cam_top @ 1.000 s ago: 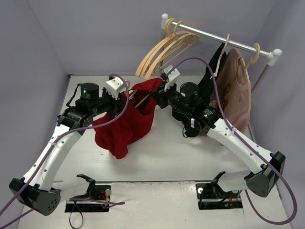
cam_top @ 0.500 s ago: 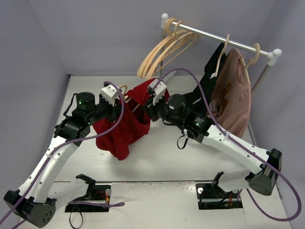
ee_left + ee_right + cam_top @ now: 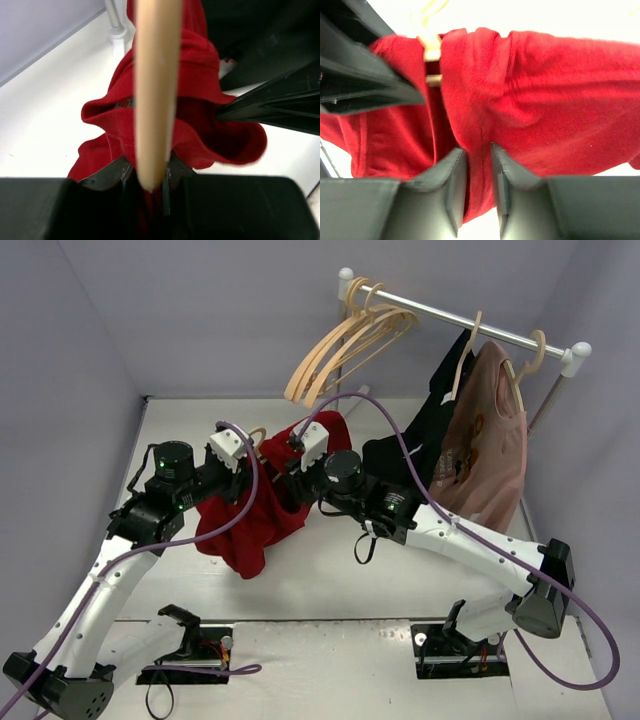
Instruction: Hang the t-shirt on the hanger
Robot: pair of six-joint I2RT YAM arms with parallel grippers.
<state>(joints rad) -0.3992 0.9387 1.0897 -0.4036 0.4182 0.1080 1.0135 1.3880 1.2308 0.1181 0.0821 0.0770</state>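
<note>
The dark red t-shirt (image 3: 262,508) hangs bunched between my two grippers above the table. My left gripper (image 3: 243,462) is shut on the pale wooden hanger (image 3: 152,90), with red cloth around its arm. The hanger's hook (image 3: 258,432) shows just above the shirt. My right gripper (image 3: 292,468) is opening around a fold of the t-shirt (image 3: 520,120) right beside the left one. In the right wrist view a bit of the hanger (image 3: 431,50) peeks out of the cloth at upper left.
A white rail (image 3: 470,328) at the back right holds several spare wooden hangers (image 3: 340,350), a black garment (image 3: 440,410) and a dusty pink printed shirt (image 3: 490,440). Purple cables loop over both arms. Grey walls close in the left and the back.
My right gripper has moved left with the shirt, nearing the left gripper. The left gripper has shifted slightly, and the shirt is bunched tighter between them.
</note>
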